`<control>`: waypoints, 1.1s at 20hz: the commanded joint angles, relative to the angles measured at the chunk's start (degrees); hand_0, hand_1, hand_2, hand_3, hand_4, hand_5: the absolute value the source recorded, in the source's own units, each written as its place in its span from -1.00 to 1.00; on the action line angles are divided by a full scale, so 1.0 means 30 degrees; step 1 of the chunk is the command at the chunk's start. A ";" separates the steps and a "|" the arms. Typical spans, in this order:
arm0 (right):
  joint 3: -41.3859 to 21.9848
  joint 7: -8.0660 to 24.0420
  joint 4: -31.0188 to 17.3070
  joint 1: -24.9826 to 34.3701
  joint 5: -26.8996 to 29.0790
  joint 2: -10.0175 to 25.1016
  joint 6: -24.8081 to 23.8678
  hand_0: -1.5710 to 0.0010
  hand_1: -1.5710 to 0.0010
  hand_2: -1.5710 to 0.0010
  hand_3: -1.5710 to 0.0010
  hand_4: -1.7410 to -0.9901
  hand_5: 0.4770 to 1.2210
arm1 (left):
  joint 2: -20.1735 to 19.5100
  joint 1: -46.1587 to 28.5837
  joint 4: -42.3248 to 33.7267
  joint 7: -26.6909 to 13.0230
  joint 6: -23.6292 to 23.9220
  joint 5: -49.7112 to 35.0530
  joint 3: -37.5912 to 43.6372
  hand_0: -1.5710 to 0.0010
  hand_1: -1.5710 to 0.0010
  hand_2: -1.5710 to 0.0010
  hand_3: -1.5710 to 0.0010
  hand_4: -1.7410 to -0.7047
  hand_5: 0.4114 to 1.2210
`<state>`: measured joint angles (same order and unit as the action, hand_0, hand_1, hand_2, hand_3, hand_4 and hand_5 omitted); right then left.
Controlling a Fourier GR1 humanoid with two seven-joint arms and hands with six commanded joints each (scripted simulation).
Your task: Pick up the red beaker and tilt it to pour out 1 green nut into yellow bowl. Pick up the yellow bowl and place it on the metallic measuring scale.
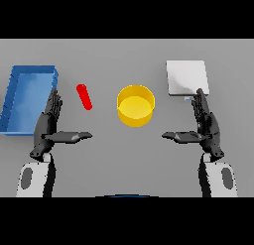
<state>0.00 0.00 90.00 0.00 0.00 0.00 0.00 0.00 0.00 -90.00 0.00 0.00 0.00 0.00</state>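
The red beaker (84, 96) is a slim red cylinder standing upright on the grey table, left of centre. The yellow bowl (135, 106) stands upright at the middle; I see no nut in it. The metallic measuring scale (186, 77) is a pale square plate at the back right. My left hand (48, 126) hovers at the lower left with fingers straight and thumb pointing inward, below and left of the beaker. My right hand (207, 126) mirrors it at the lower right, its fingertips just below the scale's near edge. Neither hand holds anything.
A blue open tray (15, 95) sits at the far left, its right wall close to my left hand's fingertips.
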 commanded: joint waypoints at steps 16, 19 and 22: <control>-0.2642 -0.2195 0.2181 -0.1935 -0.5044 0.0752 -0.1172 1.00 1.00 1.00 1.00 0.65 -0.53 | -0.0911 -0.1562 -0.1716 -0.0418 0.0359 0.3182 -0.1881 1.00 1.00 1.00 1.00 0.26 -0.50; -0.2597 -0.2143 0.2270 -0.2138 -0.5117 0.0787 -0.1259 1.00 1.00 1.00 1.00 0.59 -0.54 | -0.0774 -0.0222 -0.0224 0.0269 0.0578 0.3483 -0.1778 1.00 1.00 1.00 1.00 0.21 -0.47; -0.2512 -0.2237 0.2470 -0.2070 -0.4343 0.0628 -0.0825 1.00 1.00 1.00 1.00 0.49 -0.52 | -0.0483 0.1385 0.2017 0.0872 0.1006 0.3553 -0.1318 1.00 1.00 1.00 1.00 0.15 -0.45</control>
<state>-7.54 -6.72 97.41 -6.22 -13.03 1.87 -2.46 -1.45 4.19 -83.96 2.27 3.03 10.66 -3.96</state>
